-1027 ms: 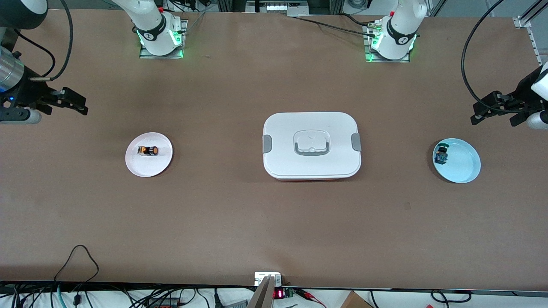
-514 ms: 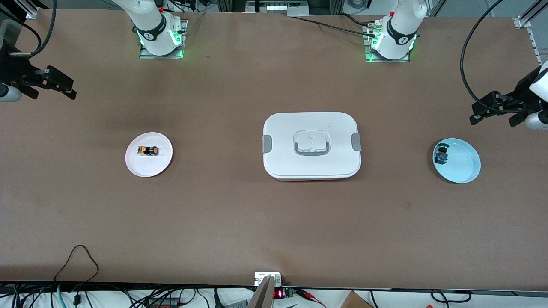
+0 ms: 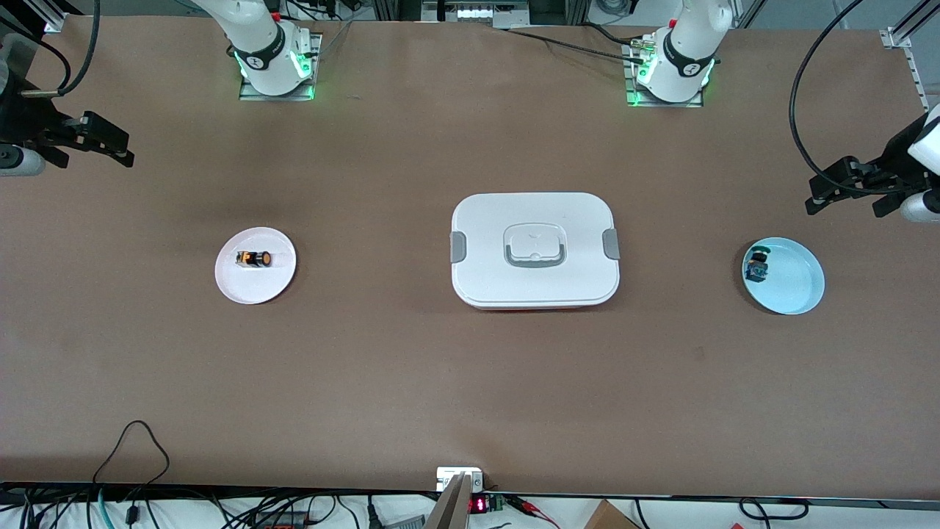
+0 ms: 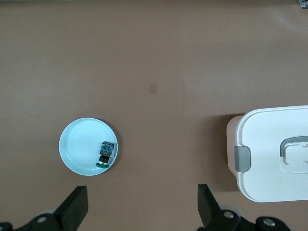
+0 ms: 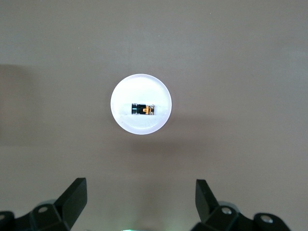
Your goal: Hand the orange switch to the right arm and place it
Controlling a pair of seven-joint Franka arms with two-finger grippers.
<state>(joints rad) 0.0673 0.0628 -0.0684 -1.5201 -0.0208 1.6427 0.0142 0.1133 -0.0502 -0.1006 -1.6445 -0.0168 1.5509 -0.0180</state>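
Observation:
The orange switch (image 3: 254,258) lies on its side on a small white plate (image 3: 253,286) toward the right arm's end of the table. In the right wrist view the switch (image 5: 143,109) sits at the middle of the plate (image 5: 140,89). My right gripper (image 3: 117,147) is open and empty, up over bare table at that end, apart from the plate; its jaws (image 5: 140,187) stand wide apart. My left gripper (image 3: 848,202) is open and empty over bare table at the left arm's end, and its own view (image 4: 143,191) shows the jaws wide apart.
A white lidded box (image 3: 534,250) with grey clips stands mid-table and shows in the left wrist view (image 4: 274,154). A light blue plate (image 3: 797,283) at the left arm's end holds a small blue-and-green component (image 3: 758,266), also in the left wrist view (image 4: 105,154).
My right gripper has risen a little higher above the table, most of it in the first half second. The left gripper has barely moved. The switch stays on its plate.

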